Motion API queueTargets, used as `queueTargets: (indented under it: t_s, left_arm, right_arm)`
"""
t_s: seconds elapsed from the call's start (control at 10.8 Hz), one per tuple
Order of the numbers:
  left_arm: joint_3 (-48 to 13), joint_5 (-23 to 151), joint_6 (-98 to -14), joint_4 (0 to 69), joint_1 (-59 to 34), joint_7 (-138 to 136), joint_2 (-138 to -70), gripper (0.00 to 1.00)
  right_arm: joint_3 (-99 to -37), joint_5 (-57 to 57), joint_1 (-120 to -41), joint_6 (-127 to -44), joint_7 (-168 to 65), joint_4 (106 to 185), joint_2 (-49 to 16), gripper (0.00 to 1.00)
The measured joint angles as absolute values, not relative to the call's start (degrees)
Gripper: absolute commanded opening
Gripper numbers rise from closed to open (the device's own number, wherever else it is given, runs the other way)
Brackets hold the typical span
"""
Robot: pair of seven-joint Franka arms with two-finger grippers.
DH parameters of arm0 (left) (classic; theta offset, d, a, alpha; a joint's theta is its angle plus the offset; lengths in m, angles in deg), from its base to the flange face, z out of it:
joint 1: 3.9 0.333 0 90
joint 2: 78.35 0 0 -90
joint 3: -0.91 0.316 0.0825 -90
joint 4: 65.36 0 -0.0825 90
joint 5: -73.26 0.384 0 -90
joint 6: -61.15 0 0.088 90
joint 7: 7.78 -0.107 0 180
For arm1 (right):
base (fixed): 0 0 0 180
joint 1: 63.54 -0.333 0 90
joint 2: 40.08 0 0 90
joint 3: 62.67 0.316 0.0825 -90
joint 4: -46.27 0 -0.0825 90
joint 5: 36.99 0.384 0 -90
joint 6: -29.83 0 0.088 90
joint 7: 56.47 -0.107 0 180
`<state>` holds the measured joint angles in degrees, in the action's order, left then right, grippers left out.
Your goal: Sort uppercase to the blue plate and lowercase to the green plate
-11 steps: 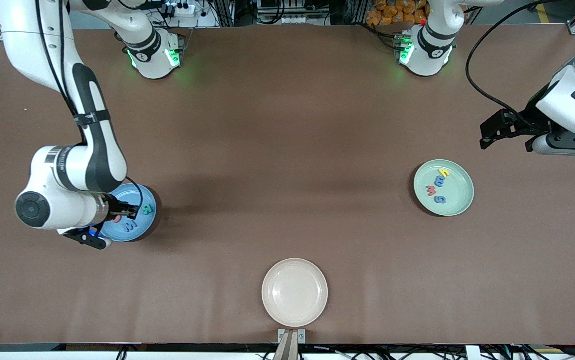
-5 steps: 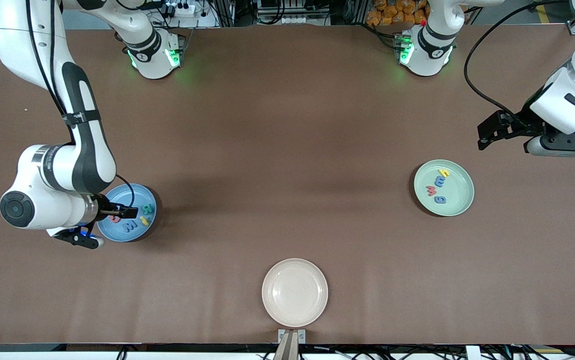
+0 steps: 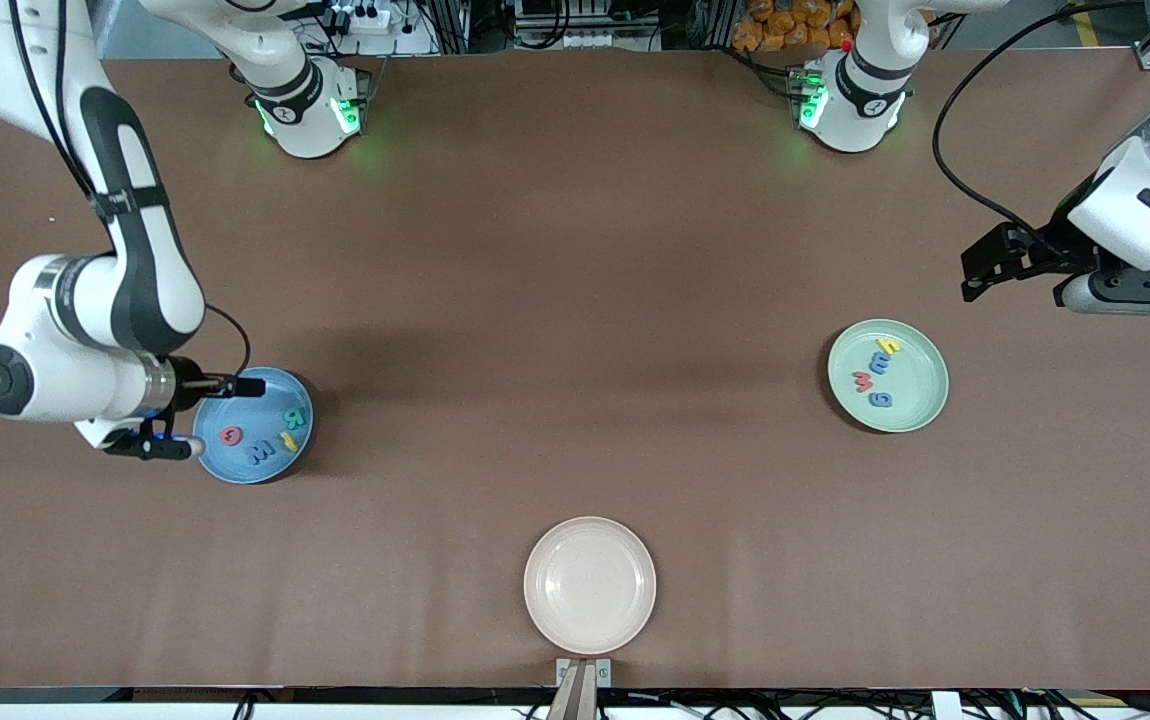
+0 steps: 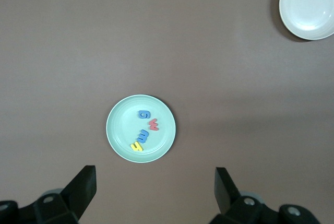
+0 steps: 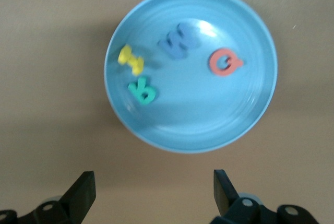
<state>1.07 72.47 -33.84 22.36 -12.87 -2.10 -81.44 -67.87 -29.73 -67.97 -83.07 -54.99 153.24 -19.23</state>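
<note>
Uppercase letters lie together in the blue plate (image 3: pixel 235 460) at the right arm's end of the tabletop (image 3: pixel 575 300): pink-red Q (image 3: pixel 231 435), blue W (image 3: pixel 259 454), yellow I (image 3: pixel 287 440) and teal R (image 3: pixel 294 417). Nearest the front camera sits a cream plate (image 3: pixel 590 585), bare, midway along the tabletop's edge. Farther back, toward the left arm's end, the green plate (image 3: pixel 920 395) holds the lowercase letters: blue g (image 3: pixel 880 399), red w (image 3: pixel 863 381), blue m (image 3: pixel 879 361) and yellow h (image 3: pixel 889 346). Right claw (image 5: pixel 154 190) hangs over the blue plate's rim, fingers spread wide, holding nothing. Left claw (image 4: pixel 155 187) waits in the air near the green plate, wide and empty.
</note>
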Motion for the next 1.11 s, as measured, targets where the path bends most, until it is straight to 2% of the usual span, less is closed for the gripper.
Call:
queueTargets:
  t_s: [0.28, 0.46, 0.65, 1.11]
  left_arm:
    - [1.2, 72.5, -33.9, 21.5, -12.7, -2.1, -81.3, 1.0]
    - [1.3, 72.6, -33.8, 21.4, -12.7, -2.1, -81.3, 1.0]
    - [1.4, 73.8, -33.8, 21.4, -12.7, -2.1, -81.3, 1.0]
    - [1.3, 75.2, -31.8, 21.4, -12.7, -2.1, -81.4, 1.0]
  right_arm:
    - [-63.0, -31.9, -67.2, -91.7, -55.0, 168.3, -29.8, 1.0]
    - [-62.6, -32.3, -67.0, -93.0, -55.0, 170.9, -34.7, 1.0]
    - [-63.5, -32.4, -66.3, -89.2, -55.0, 166.9, -38.6, 1.0]
    - [-64.8, -35.2, -66.0, -70.2, -55.0, 142.0, -41.2, 1.0]
